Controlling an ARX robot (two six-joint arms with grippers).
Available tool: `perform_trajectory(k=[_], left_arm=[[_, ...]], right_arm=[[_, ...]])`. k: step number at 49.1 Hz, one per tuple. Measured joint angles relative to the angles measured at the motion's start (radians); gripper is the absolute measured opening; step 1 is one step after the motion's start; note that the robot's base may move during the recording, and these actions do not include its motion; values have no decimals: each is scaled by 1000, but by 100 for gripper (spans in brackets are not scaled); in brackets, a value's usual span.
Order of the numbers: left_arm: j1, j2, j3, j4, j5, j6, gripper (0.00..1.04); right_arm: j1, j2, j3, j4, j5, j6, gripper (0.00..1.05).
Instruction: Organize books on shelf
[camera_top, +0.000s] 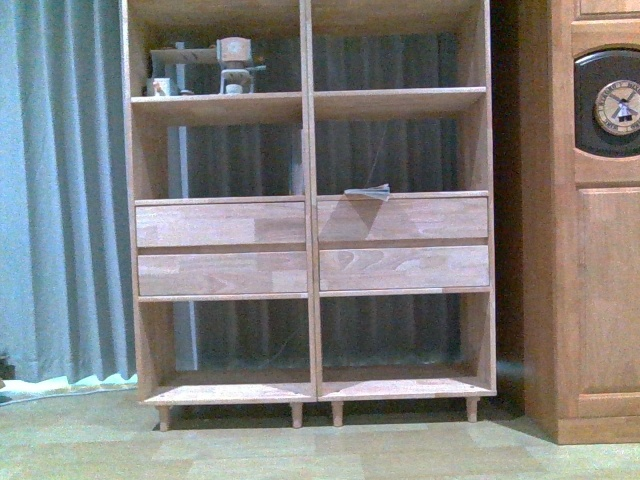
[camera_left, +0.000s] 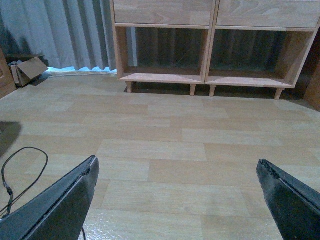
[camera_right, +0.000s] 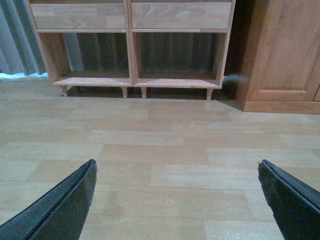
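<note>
The light-wood shelf fills the front view, with four drawer fronts across its middle. A thin pale book lies flat in the right middle compartment, its edge over the drawer top. Another thin pale book stands upright against the central divider in the left middle compartment. Neither arm shows in the front view. My left gripper hangs open over bare floor, well short of the shelf. Likewise, my right gripper is open above the floor, facing the shelf's bottom compartments. Nothing is between either pair of fingers.
A small figure and a small box sit in the top left compartment. The darker cabinet with a clock stands right of the shelf. Grey curtain hangs left. A cardboard box and a cable lie on the floor.
</note>
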Motion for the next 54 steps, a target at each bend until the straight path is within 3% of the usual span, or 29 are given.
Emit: perform_trajectory(k=[54], left_arm=[[0, 0, 0, 0, 0, 0, 97]], right_arm=[[0, 0, 0, 0, 0, 0, 98]])
